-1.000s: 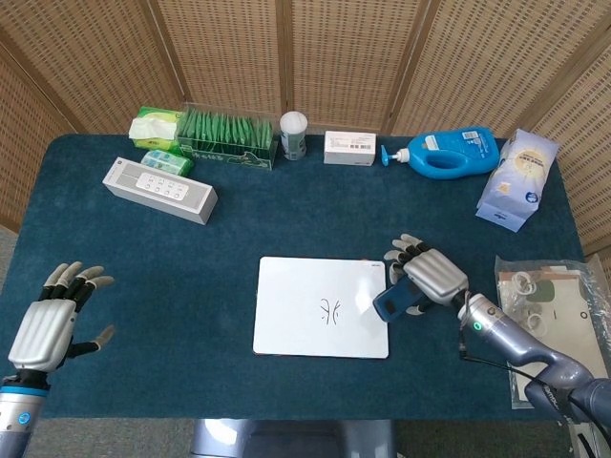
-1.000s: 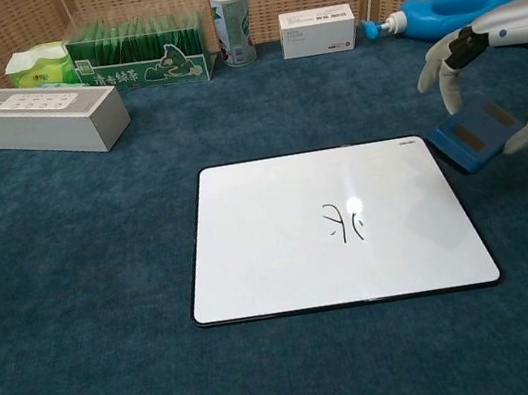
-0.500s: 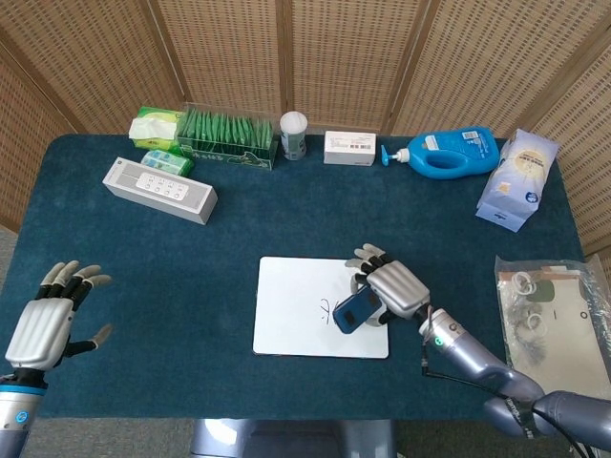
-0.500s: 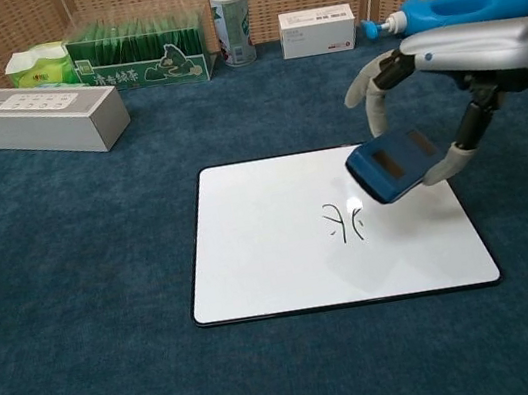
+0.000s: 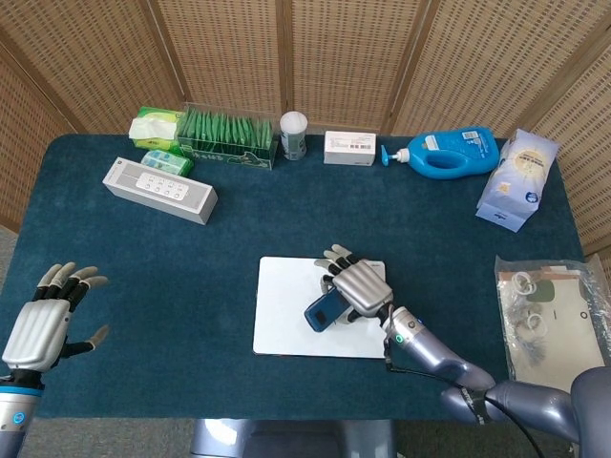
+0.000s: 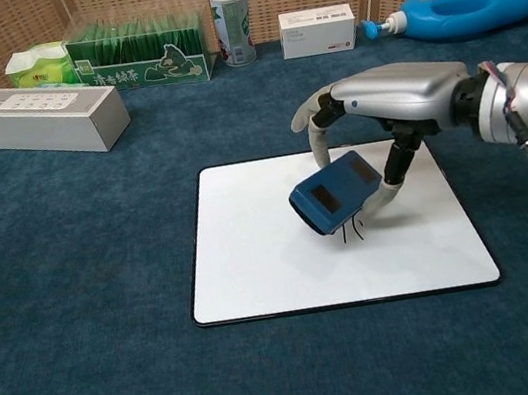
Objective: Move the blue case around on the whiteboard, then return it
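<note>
Risk: blue case (image 6: 337,191) is riding tilted, one corner down near the marker scribble at the whiteboard (image 6: 254,260) centre; loose pinch could let it twist out or drag the board across the tabletop (image 6: 82,319). Right robot hand (image 6: 386,111) is pinching the case between thumb and curled fingers, over the board's middle. Left robot hand (image 5: 43,320) is hovering near the tabletop's front-left corner, fingers spread wide, holding nothing.
</note>
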{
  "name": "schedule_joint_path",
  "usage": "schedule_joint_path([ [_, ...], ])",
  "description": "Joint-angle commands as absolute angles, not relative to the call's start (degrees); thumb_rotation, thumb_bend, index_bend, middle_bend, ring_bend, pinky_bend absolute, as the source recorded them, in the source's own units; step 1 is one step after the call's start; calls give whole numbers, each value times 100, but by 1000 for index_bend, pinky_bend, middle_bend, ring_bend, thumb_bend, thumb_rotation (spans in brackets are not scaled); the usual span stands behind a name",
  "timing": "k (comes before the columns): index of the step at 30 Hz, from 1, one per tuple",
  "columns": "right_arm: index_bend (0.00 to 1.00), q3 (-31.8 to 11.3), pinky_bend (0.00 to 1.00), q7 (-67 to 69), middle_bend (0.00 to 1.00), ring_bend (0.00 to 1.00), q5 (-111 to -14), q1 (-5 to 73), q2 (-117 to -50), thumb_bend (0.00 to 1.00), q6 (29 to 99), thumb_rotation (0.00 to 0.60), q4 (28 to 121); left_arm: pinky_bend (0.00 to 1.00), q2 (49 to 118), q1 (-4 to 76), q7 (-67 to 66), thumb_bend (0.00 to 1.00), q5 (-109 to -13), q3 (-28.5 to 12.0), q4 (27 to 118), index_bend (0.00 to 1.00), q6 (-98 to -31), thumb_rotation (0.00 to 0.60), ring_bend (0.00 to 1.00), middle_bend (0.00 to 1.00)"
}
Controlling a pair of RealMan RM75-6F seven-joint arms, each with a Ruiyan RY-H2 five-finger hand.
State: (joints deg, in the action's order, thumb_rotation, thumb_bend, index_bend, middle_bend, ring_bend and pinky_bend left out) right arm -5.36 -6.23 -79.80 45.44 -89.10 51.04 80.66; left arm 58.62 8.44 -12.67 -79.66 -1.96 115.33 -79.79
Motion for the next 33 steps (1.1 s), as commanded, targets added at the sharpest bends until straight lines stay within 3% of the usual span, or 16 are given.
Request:
schedule_joint_path([
  [1,650,-547,0,-773,158,0,-7901,4626,-9076,0,4966,600,7854,0,5862,842,-1270,333,-7963,-194,11533,230,-7981,600,84,193],
  [16,647,-462,0,-1152,159,0,-7811,4750,-9342,0,4674,600,7605,0,5869,882,-1355,333,-7954,-213,11585,230,-7958,600,84,193],
  [33,633,-405,0,-1518,157,0,-7434,4538,-8698,0,4672,600,7899,0,5905,929,-1360,333,-7996,-205,11562,229,-7906,600,78,193],
])
